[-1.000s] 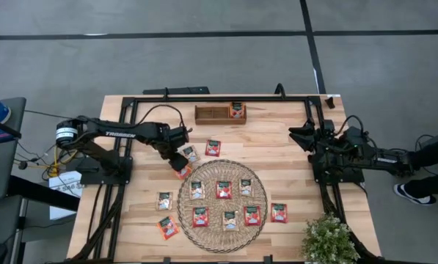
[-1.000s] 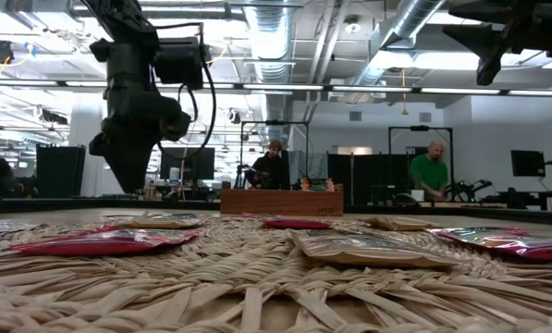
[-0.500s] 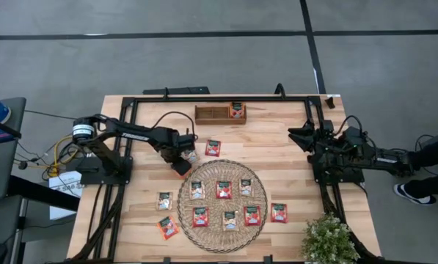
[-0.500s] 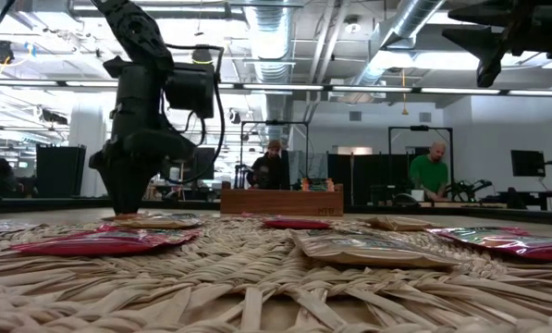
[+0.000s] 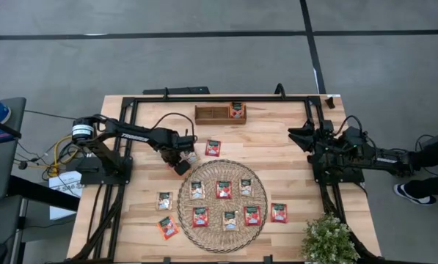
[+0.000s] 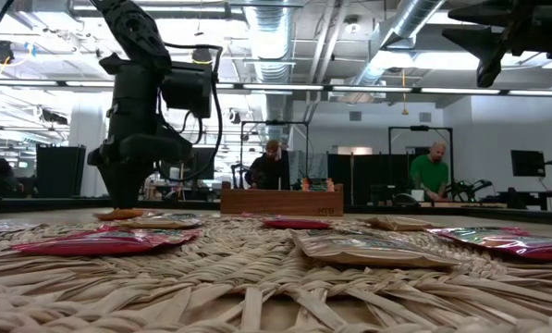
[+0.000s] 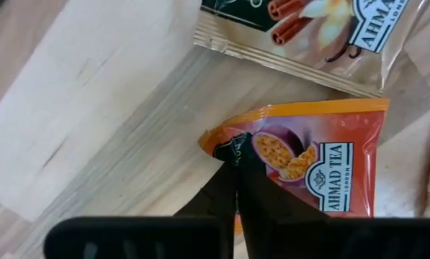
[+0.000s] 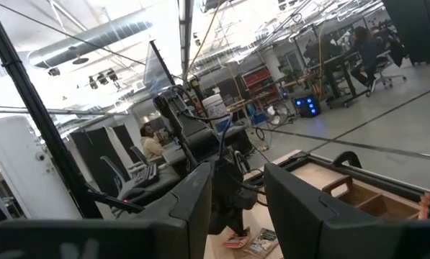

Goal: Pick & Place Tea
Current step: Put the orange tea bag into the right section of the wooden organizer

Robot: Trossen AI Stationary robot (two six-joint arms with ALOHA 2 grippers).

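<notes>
My left gripper (image 5: 180, 166) points down at the table just off the woven mat's far-left rim and is shut on a red-orange tea sachet (image 7: 323, 165). In the low view the gripper (image 6: 126, 202) stands over that sachet (image 6: 118, 215). A cream sachet (image 7: 301, 29) lies flat beside it. Several more sachets lie flat on the round mat (image 5: 223, 235). Others lie on the bare wood (image 5: 213, 147), (image 5: 164, 200), (image 5: 279, 213). My right gripper (image 8: 236, 208) hangs open, raised at the table's right side (image 5: 301, 136). My left gripper pinches the red-orange sachet's corner (image 7: 225, 140), at its dark green band end, between its two fingers (image 7: 261, 191). The fingers come from above, pointing down. The corner is puckered upward. The rest of the sachet lies flat on the wood.
A long wooden tray (image 5: 211, 113) at the far edge holds one sachet (image 5: 237, 111) in its right end. A potted plant (image 5: 329, 240) stands at the near right corner. Black frame rails (image 5: 130, 139) run along the table's sides. People work in the room beyond.
My left gripper has gone down onto the red-orange sachet beside the mat's far-left rim, tipping to point straight down, and has shut on its corner. That corner is now puckered up, while the rest of the sachet stays on the wood.
</notes>
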